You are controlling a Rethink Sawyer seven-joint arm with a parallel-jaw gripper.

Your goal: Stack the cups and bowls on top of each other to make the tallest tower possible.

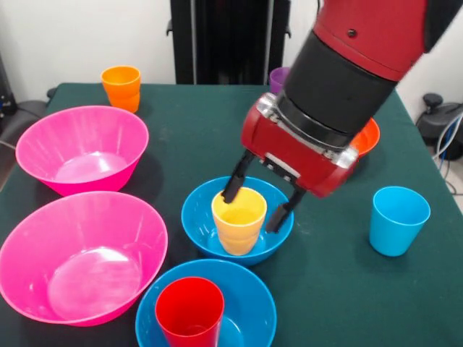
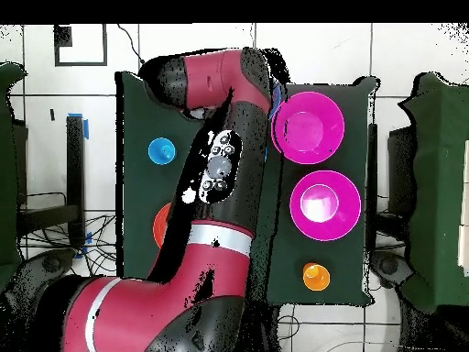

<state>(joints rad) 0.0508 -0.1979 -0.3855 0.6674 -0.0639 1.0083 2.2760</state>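
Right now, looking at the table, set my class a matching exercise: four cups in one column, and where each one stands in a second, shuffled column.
Cups:
1. yellow cup
2. red cup
3. light blue cup
4. orange cup

Places:
A. alone on the green cloth, in no bowl
B. in a blue bowl, below the open gripper fingers
C. beyond the pink bowls
D. in the nearest blue bowl

Pairs: 1-B, 2-D, 3-A, 4-C
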